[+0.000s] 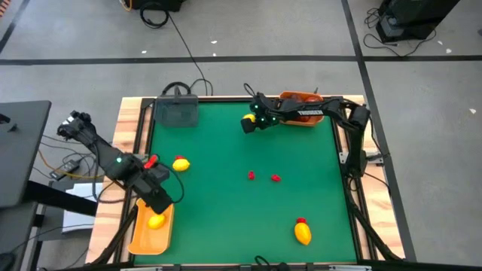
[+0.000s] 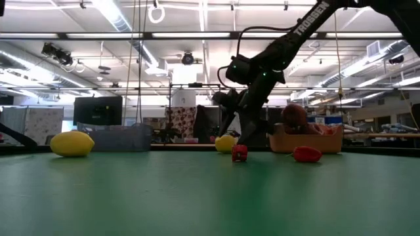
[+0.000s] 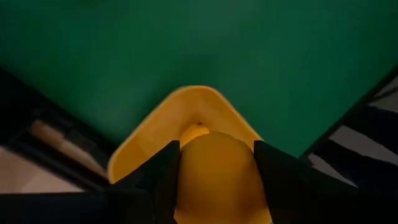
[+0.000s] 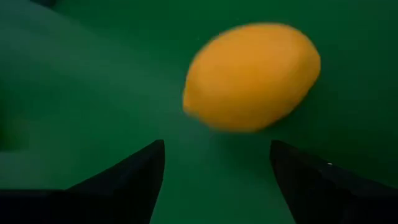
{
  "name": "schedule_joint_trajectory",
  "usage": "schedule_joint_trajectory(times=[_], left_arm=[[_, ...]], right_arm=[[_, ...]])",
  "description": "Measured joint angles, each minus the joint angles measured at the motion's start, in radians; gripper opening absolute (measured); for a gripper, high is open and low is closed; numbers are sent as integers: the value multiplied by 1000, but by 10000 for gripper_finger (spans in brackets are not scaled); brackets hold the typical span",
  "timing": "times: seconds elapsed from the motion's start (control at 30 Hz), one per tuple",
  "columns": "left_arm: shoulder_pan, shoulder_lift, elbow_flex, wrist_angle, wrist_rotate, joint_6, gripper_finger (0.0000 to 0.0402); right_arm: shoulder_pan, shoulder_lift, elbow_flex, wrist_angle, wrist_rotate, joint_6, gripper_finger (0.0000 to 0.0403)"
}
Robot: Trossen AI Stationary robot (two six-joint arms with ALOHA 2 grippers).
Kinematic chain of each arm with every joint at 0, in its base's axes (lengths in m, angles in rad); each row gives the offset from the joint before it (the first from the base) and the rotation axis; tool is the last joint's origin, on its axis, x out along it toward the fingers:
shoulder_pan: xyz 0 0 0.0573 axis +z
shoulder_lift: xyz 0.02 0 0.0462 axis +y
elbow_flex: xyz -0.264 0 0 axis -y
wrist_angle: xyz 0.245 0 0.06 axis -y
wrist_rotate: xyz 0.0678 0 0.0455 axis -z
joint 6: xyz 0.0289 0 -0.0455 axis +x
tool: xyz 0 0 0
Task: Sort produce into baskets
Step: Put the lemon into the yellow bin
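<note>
Up at the far edge of the green bench, the right end effector hangs just over a lemon, fingers spread wide with nothing between them. That lemon sits on the felt just beside the far orange bin, which already has dark red fruit in it.

My guess on handling: it's a light, hard plastic oval with a smooth skin, so it'll want to roll or squirt out. I'd pinch across the fat middle, short axis, not the pointy ends.

Left end effector is over the near orange bin, closed on a second lemon. Two more lemons and four red bits are loose on the bench.
</note>
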Motion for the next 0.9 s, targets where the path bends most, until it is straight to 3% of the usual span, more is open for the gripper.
schedule_joint_trajectory(times=[0.27, 0.4, 0.53, 0.63, 0.77, 0.9], left_arm=[[-32, 66, 0, 22, -7, -29, 268], [-53, 72, 0, 16, 28, -41, 304], [-62, 66, 0, 9, 22, -74, 317], [-62, 63, 0, 6, -85, -59, 316], [-41, 63, -1, -29, -303, -17, 312], [34, 63, -48, -26, -360, 56, 312]], right_arm=[[19, 45, 87, -23, 12, -5, 300], [30, 30, 151, -119, 34, -54, 300], [69, 29, 228, -130, -107, -240, 300], [146, 30, 263, -84, -139, -359, 299], [240, 30, 278, -10, -83, -385, 299], [303, 30, 278, 68, -69, -316, 299]])
